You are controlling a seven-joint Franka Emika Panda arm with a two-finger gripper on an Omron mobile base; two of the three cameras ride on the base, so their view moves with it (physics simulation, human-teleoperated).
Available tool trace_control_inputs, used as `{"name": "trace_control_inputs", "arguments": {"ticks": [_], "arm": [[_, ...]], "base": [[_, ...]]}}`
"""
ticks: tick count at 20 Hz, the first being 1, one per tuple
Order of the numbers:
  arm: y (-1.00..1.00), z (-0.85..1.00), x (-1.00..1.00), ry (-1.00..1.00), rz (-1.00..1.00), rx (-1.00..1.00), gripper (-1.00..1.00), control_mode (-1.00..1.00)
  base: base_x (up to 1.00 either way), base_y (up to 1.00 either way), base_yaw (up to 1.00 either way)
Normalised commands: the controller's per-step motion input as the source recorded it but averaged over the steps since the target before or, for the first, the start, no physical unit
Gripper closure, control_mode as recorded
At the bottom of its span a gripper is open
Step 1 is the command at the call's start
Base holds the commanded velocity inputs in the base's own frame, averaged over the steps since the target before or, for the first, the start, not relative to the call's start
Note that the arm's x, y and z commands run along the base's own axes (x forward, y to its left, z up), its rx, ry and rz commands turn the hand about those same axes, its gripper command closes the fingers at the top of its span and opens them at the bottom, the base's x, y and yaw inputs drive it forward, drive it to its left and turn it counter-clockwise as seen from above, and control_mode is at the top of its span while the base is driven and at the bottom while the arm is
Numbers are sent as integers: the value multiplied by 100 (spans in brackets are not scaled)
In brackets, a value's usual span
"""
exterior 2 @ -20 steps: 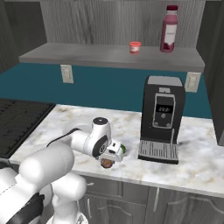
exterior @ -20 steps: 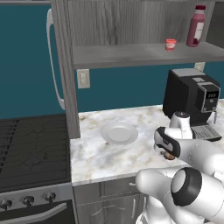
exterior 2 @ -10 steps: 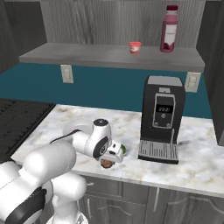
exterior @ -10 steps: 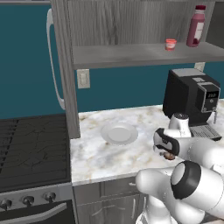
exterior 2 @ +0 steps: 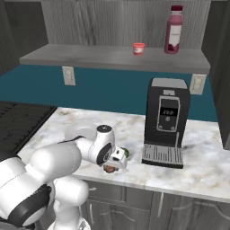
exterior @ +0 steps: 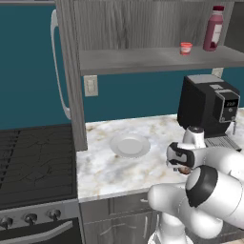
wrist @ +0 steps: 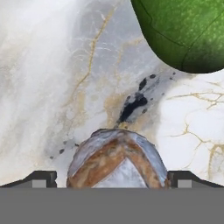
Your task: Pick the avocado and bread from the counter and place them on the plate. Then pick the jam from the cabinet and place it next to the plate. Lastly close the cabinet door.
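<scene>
From the hand view I see the gripper [wrist: 112, 177] hanging low over the marble counter [wrist: 52, 87] with the bread [wrist: 117, 159], a crusty brown loaf end, sitting right between its two dark finger tips [wrist: 41, 178]. The tips stand apart, one on each side of the loaf, and I cannot tell whether they press on the crust or just flank it (the edges of the loaf meet them at the bottom of the picture). The green avocado [wrist: 186, 30] lies on the counter just beyond the bread, toward the far right of that view, apart from the fingers. In the right base view the gripper [exterior 2: 111, 167] is down at the near edge of the counter [exterior 2: 197, 166], the bread [exterior 2: 109, 169] a small brown spot under it and the avocado [exterior 2: 126, 153] a green sliver just behind the hand, left of the black coffee machine [exterior 2: 165, 121]. In the left base view the white plate [exterior: 129, 145] lies bare on the counter to the left of the gripper [exterior: 180, 167], well apart from it. Up on the open cabinet shelf [exterior 2: 112, 57] stand the small red-lidded jam [exterior 2: 139, 48] and, to its right, a tall red bottle [exterior 2: 173, 29]. The cabinet door [exterior: 64, 66] stands open at the left.
</scene>
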Motion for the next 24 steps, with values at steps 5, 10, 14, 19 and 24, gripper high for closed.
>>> {"name": "trace_control_inputs", "arguments": {"ticks": [5,10,14,19,24], "arm": [[0,-18,2,1,0,0,100,-100],[-2,-7,0,0,0,0,100,-100],[0,0,0,0,0,8,100,-100],[0,10,0,0,5,11,100,-100],[0,29,0,0,13,7,100,-100]], "base": [[0,0,0],[0,0,0],[0,0,0],[0,0,0],[0,0,0]]}}
